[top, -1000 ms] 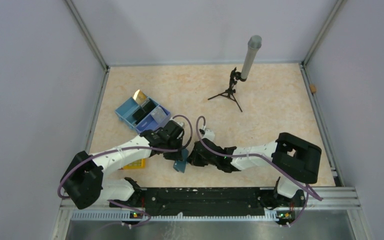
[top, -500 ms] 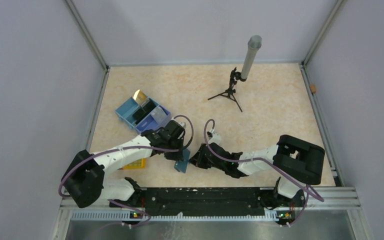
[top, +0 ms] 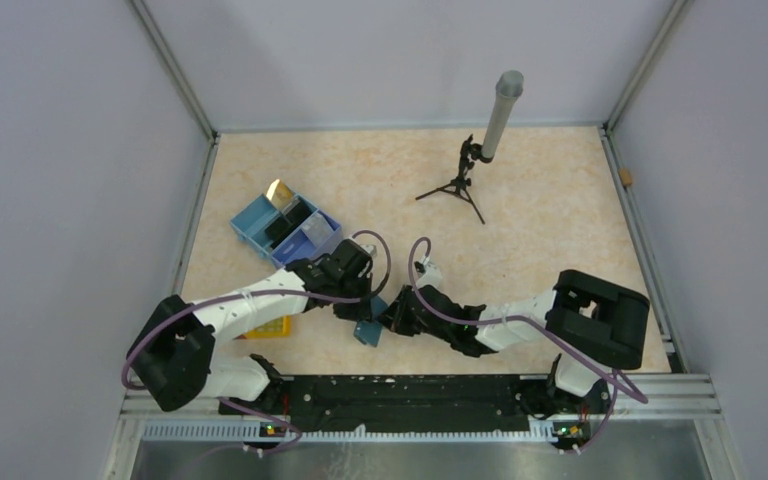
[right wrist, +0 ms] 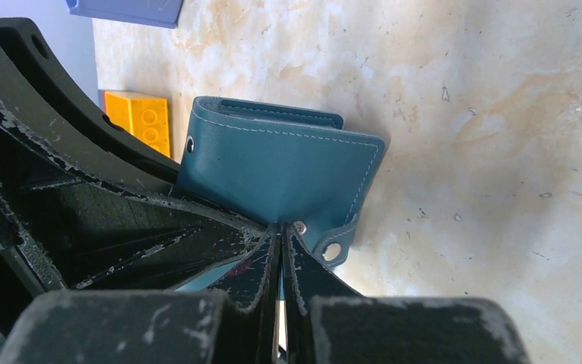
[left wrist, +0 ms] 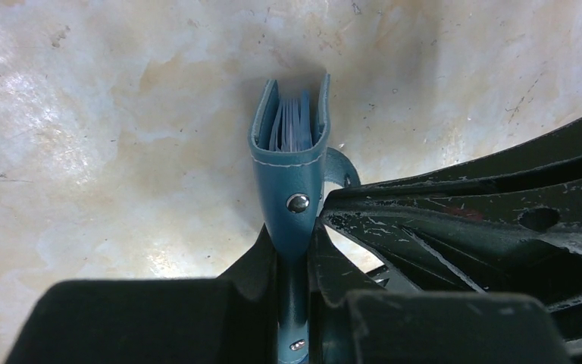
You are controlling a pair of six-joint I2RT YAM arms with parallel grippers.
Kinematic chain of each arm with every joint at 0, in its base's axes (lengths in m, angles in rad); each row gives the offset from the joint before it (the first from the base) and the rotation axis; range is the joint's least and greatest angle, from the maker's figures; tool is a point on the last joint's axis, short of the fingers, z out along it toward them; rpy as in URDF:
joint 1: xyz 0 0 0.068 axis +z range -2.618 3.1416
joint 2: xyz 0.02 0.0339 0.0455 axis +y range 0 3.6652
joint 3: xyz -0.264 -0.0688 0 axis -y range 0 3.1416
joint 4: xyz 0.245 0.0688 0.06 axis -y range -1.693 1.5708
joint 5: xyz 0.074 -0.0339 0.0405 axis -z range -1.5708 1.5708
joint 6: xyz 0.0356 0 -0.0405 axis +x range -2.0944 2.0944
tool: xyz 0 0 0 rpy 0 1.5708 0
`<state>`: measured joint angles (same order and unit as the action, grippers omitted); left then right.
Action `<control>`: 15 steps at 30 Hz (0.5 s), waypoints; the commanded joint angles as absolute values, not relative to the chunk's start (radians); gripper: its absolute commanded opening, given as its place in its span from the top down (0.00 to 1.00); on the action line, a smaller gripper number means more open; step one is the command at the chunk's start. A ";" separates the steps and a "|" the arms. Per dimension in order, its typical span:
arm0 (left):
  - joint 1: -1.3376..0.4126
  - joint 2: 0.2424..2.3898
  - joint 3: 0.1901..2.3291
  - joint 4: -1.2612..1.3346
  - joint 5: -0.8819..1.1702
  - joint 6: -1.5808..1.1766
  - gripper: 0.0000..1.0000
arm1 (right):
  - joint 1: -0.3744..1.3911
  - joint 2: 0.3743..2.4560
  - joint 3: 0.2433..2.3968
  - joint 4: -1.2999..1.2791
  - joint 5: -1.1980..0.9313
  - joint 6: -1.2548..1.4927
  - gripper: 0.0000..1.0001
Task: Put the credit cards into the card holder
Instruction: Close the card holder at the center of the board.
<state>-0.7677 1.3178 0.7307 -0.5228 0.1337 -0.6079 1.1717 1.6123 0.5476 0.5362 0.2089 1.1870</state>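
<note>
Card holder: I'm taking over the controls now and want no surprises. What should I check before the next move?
1. Grip of the left hand on the card holder: ok, clamped.
2. Grip of the right hand on the clasp tab: cannot tell; it is shut, with its tips beside the tab.
3. Card holder spread open for loading: not ok, folded nearly flat.
4. A card in hand: not ok, the cards lie in the blue tray.
5. The yellow block apart from the card holder: ok.
</note>
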 commanded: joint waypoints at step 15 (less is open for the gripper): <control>-0.692 1.329 0.463 -0.167 0.214 -0.711 0.96 | 1.206 1.404 0.568 0.202 0.345 1.080 0.62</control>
<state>-0.7200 1.2728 0.5446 -0.1722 0.2527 -0.7212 1.1927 1.4765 0.5690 0.2733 0.2913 1.0973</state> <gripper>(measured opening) 0.101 0.351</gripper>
